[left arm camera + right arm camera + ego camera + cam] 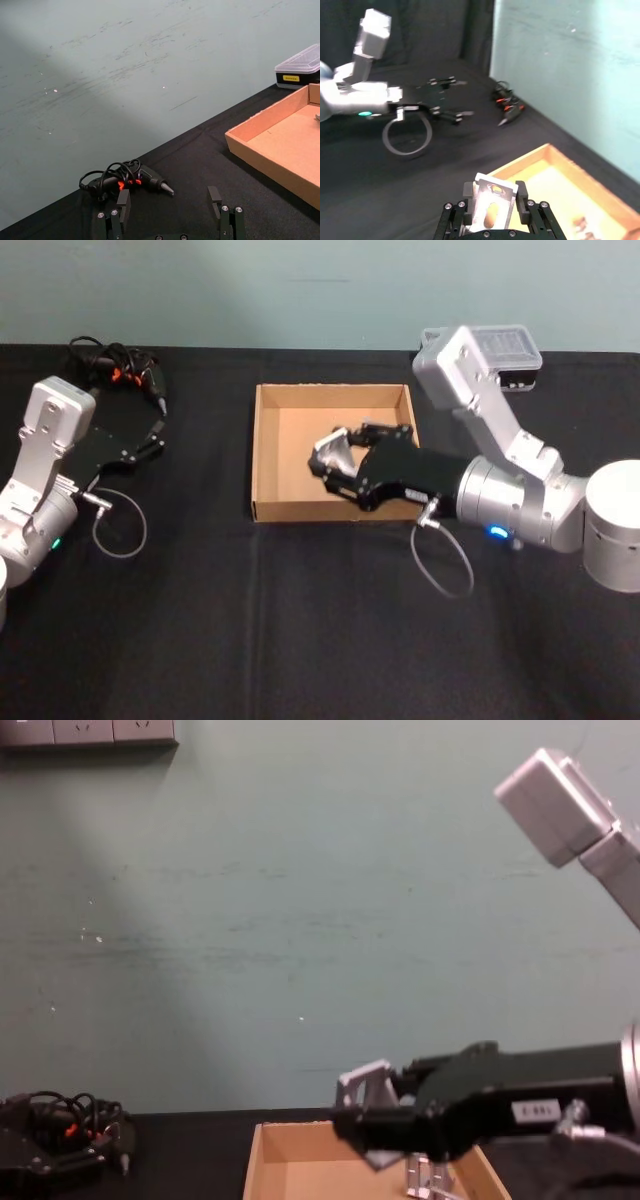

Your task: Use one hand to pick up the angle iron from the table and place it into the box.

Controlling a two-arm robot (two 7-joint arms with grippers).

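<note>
The tan box [268,455] sits at the middle of the black table [300,620]. My right gripper [335,468] reaches in over the box's open top and is shut on the silvery angle iron [333,451]. In the right wrist view the slotted angle iron [492,202] stands clamped between the black fingers [524,197], above the box's near corner [540,155]. The chest view shows the angle iron [364,1086] held clear above the box [290,1160]. My left gripper [152,438] rests parked at the table's left, its fingers [121,205] open with nothing between them.
A tangle of black and red cables with a small tool [115,365] lies at the back left. A black case with a clear lid [512,365] stands behind the right arm. A small metal piece [425,1178] lies inside the box. A loose grey cable loop [445,565] hangs off the right wrist.
</note>
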